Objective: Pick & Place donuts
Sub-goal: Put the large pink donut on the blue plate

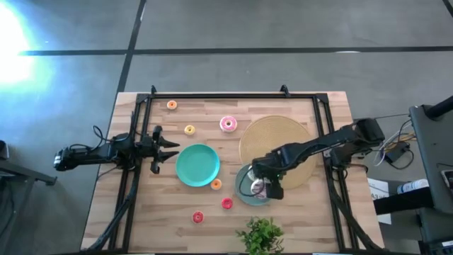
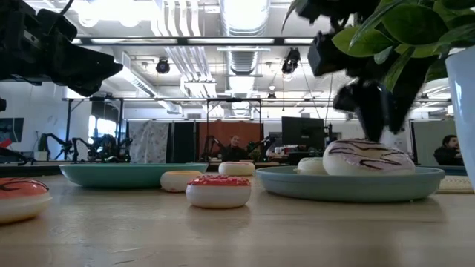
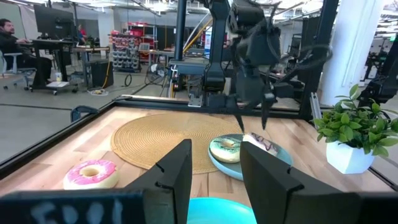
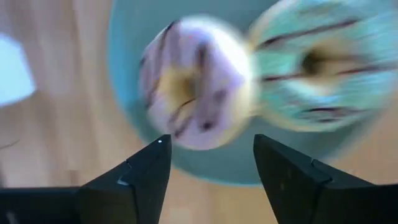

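Observation:
The white-purple donut point(image 4: 193, 81) lies tilted against the green donut point(image 4: 323, 68) on the small teal plate point(image 1: 245, 193). My right gripper point(image 4: 211, 146) hangs open just above the white-purple donut point(image 2: 369, 157), pointing down, and touches nothing. The pink donut point(image 1: 228, 125) lies on the wood beyond the large teal plate point(image 1: 197, 164). Tiny orange donuts point(image 1: 189, 129) and red donuts point(image 1: 226, 203) are scattered on the table. My left gripper point(image 3: 214, 168) waits open at the large plate's left edge.
The tan woven mat point(image 1: 277, 145) lies under my right arm, right of the pink donut. A potted plant point(image 1: 262, 234) stands at the near edge, close to the small plate. A black frame point(image 1: 226, 96) runs around the table. People sit in the room beyond.

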Motion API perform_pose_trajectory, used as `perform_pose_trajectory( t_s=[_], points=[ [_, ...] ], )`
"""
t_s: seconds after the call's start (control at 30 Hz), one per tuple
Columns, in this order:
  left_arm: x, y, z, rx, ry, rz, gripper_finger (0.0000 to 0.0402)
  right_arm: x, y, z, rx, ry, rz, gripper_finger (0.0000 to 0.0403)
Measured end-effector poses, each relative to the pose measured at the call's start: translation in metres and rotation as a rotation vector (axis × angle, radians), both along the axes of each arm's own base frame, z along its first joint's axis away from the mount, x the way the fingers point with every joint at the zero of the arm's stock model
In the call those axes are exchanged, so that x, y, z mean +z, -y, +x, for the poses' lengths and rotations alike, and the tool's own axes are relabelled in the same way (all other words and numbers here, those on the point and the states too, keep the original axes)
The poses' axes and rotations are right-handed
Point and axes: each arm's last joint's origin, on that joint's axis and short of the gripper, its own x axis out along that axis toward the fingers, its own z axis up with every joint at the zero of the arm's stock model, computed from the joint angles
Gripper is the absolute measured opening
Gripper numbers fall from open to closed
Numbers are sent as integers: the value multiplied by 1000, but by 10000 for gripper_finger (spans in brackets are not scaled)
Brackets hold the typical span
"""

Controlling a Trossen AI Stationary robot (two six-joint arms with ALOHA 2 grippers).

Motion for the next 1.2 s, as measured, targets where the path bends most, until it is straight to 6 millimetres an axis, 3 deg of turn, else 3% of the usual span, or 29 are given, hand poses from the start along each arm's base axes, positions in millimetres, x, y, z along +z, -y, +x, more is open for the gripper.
perform_pose_trajectory(
  t_s=[0.17,0.4,0.6,0.67,0.87,1.07,1.2],
  points=[
    [0,0,0,2,-1,79,110,32,10,-11,-137,148,-159,219],
    [2,0,0,12,19,59,110,50,53,-23,-477,205,-116,219],
    [15,0,-1,-28,173,-463,110,55,82,-30,-676,234,-82,219],
    [18,-2,-2,2,225,-563,110,54,91,-30,-731,235,-76,219],
    [25,-5,-4,80,351,-746,110,53,103,-24,-743,279,-75,219],
    [30,-13,-8,303,520,-886,110,53,103,-24,-734,278,-76,219],
    [34,-14,-6,322,581,-947,110,49,103,-25,-732,267,-81,219]
  ],
)
